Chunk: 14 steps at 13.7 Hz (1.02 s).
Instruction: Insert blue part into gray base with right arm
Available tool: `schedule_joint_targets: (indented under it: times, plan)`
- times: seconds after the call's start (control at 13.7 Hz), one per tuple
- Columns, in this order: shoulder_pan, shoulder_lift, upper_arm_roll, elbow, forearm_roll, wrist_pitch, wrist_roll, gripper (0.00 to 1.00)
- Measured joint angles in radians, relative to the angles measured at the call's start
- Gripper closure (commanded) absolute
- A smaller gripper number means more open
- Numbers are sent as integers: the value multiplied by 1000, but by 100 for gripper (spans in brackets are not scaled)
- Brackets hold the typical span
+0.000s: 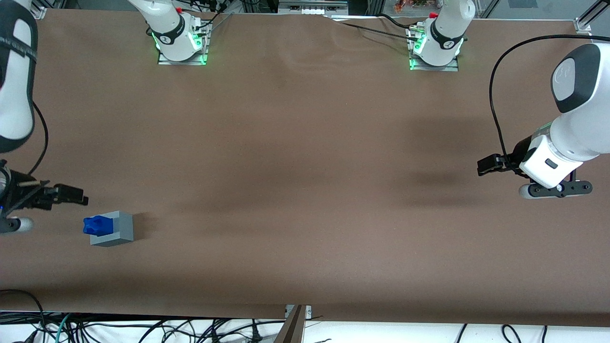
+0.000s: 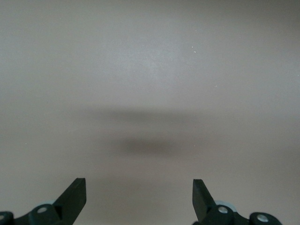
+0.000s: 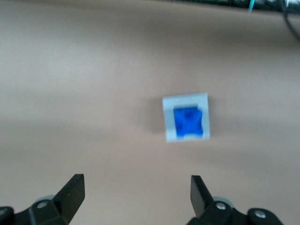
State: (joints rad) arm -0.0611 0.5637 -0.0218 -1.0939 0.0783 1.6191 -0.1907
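Light-gray plastic block base point(image 1: 114, 229) on the brown surface point(image 1: 305, 190), small bright-blue plastic part point(image 1: 97, 225) seated in its recess — black two-finger hand point(image 1: 71, 194) just beside it, above the surface, fingers wide apart, empty.

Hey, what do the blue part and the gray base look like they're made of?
Both look like hard plastic. The blue part is saturated blue with a bumpy top, probably molded or printed. The gray base is matte light gray with flat faces and crisp edges. The blue part sits in its recess. The open gripper hovers above, apart from both.
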Motion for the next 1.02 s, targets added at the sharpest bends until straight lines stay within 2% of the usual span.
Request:
schedule_joint_targets:
  times: [0.22,0.36,0.58,1.02]
  plan:
    - [22,-33,1,1,-66,-78,6,0]
    - [69,-77,-1,3,-99,-92,8,0]
    - [92,-174,-4,-29,-112,-111,19,0]
    - [77,-342,-9,-285,-113,-76,27,0]
